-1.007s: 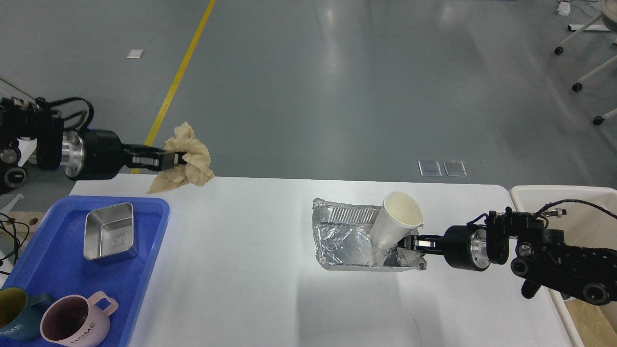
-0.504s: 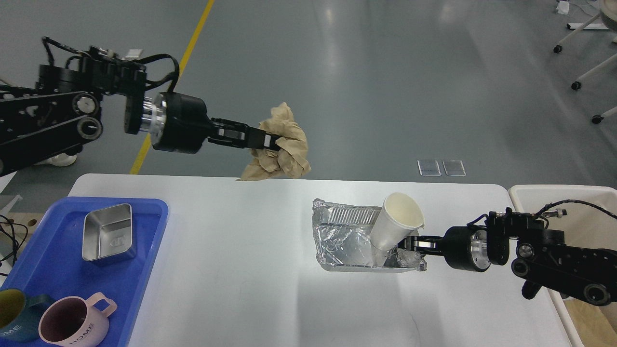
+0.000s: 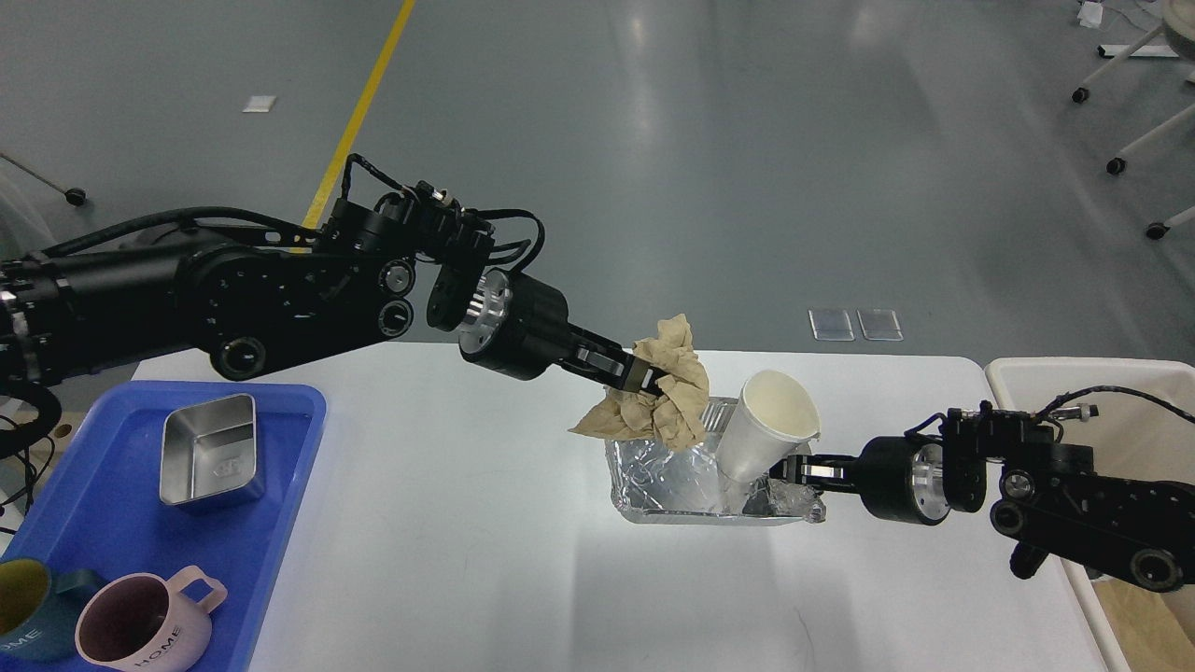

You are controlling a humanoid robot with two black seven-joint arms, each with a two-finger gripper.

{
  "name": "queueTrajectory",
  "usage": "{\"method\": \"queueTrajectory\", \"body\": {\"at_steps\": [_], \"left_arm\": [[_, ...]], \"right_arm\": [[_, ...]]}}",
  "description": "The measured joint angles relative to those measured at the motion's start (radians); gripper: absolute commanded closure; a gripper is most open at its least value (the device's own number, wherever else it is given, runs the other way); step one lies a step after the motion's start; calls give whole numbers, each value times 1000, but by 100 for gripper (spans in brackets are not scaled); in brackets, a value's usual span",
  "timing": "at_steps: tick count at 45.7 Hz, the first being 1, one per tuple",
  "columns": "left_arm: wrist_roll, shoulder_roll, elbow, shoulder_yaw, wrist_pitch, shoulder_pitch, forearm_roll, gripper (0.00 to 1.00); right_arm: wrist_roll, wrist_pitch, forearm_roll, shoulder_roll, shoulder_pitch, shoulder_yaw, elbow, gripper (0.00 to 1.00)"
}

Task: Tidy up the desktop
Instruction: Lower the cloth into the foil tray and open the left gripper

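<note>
The white desktop (image 3: 448,523) fills the lower half of the head view. A crumpled foil tray (image 3: 672,476) sits right of its centre, with a white paper cup (image 3: 767,434) leaning in it. My left gripper (image 3: 646,377) is shut on a crumpled brown paper napkin (image 3: 665,397), held just above the foil tray's far left corner. My right gripper (image 3: 782,471) reaches in from the right to the tray's near right corner, at the cup's base. Its fingers are dark and partly hidden by cup and foil.
A blue plastic tray (image 3: 289,485) lies at the desktop's left edge, holding a steel box (image 3: 210,450), a pink mug (image 3: 140,630) and a dark blue mug (image 3: 23,607). A beige bin (image 3: 1027,373) stands off the right edge. Chair legs stand on the far floor.
My left arm has swung right across the table's far edge, carrying the napkin from the left corner to above the foil tray. The right arm, cup and tray have stayed put.
</note>
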Motion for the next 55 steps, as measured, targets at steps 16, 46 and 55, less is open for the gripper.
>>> {"method": "queueTrajectory", "body": {"at_steps": [16,46,55], "left_arm": [[2,-74,57,43,-1,3,0,97],[57,-119,77,110,43,13,-2,57],[57,-119,80,101,59,2,-16,24]], "right_arm": [[0,0,0,2,4,2,3,100],[0,-2,0,6,7,2,2,100],[0,-2,1,1,10,2,2,100]]}}
